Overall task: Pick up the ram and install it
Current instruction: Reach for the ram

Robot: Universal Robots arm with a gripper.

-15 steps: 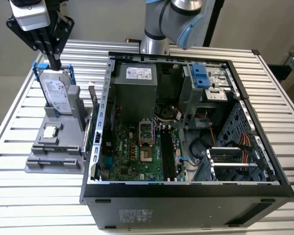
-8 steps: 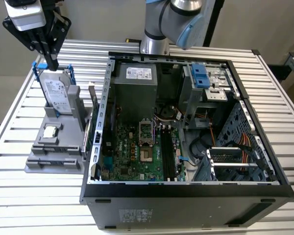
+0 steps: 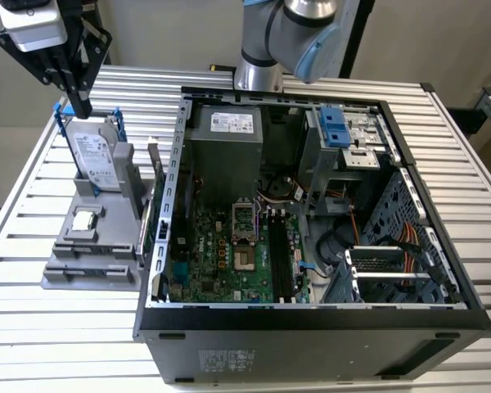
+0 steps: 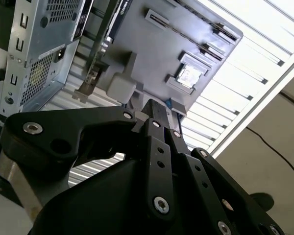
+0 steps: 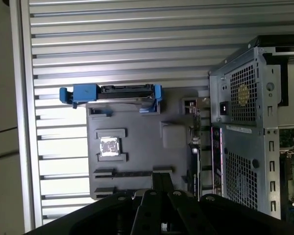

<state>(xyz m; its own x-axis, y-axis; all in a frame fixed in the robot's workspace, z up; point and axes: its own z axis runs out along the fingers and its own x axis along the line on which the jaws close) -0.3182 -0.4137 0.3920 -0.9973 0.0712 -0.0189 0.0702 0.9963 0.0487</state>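
One black robot gripper (image 3: 82, 110) hung at the exterior view's left, over the upright silver box-shaped hard drive with blue rails (image 3: 92, 155), and its tips were just above the drive's top edge; whether they touched it could not be told. In both wrist views the gripper's (image 4: 157, 110) (image 5: 161, 180) two fingers were pressed together with nothing between them. The drive stood at one end of a grey plastic parts tray (image 3: 110, 233) that rested on the slatted aluminium table (image 3: 33, 327), just beside the open black computer case (image 3: 311, 327). A small square silver processor chip (image 3: 83, 219) lay in a recess near the tray's middle. The thin dark ram stick (image 5: 137, 174) sat on edge in a long groove at the tray's end opposite the hard drive, well apart from the gripper; in the second wrist view the ram stick (image 4: 201, 22) showed as a narrow dark strip beyond the chip (image 4: 188, 76). Inside the case lay the green motherboard (image 3: 221, 254), and its long black slots (image 3: 280, 262) ran beside the processor socket.
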